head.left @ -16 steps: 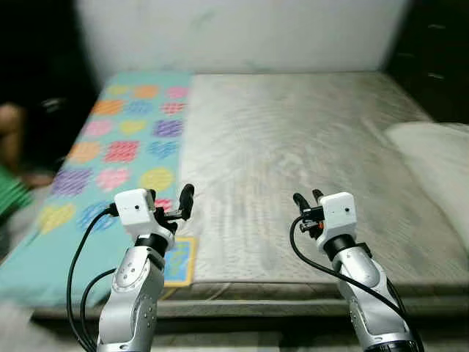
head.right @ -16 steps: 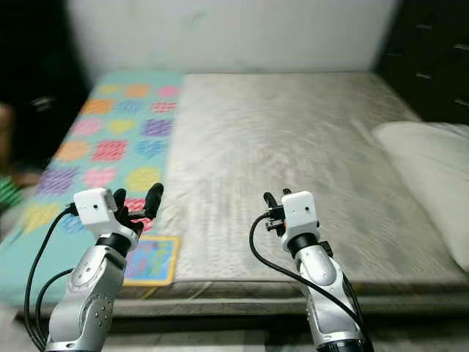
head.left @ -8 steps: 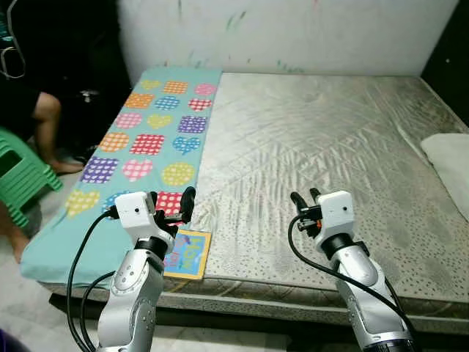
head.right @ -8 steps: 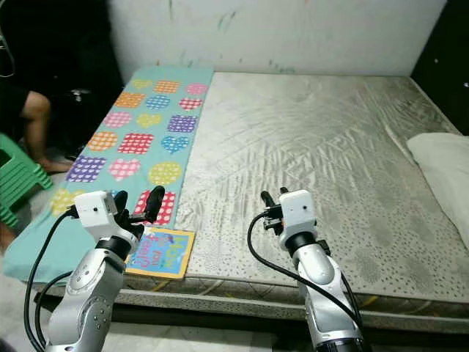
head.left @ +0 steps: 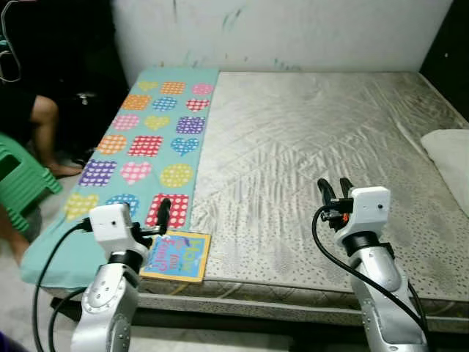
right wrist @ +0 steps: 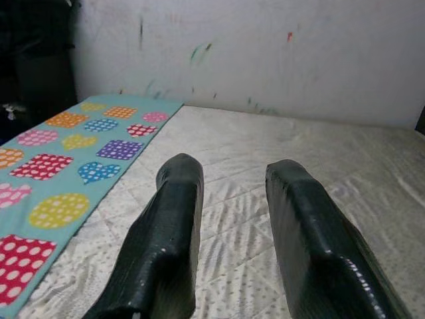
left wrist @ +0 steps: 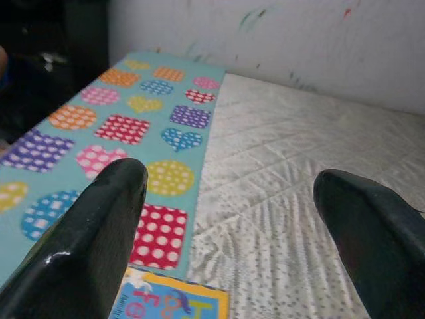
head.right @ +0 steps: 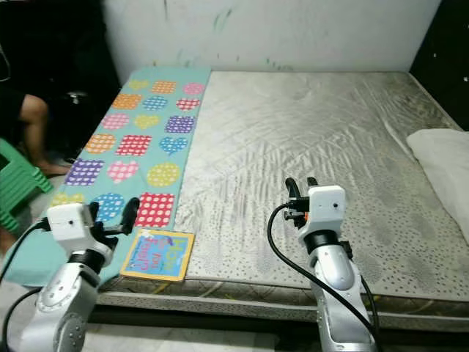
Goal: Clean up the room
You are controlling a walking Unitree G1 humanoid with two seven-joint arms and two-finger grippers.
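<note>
A colourful children's book (head.left: 176, 256) lies flat at the near left edge of the bed, partly on the teal blanket with dotted hearts (head.left: 150, 147). My left gripper (head.left: 158, 218) hovers open just left of the book, above the blanket's near end; in the left wrist view the book (left wrist: 174, 302) sits low between the wide-apart fingers (left wrist: 93, 226). My right gripper (head.left: 333, 192) is held open and empty over the near middle of the grey quilted mattress (head.left: 308, 139).
A white pillow (head.left: 448, 151) lies at the bed's right edge. A person's leg (head.left: 40, 128) and a green plastic stool (head.left: 20, 183) are on the floor to the left. A marked white wall (head.left: 293, 33) backs the bed.
The view has sharpened and shifted as the camera moved. Both arms have spread apart: the left gripper now sits left of the book, the right one further right.
</note>
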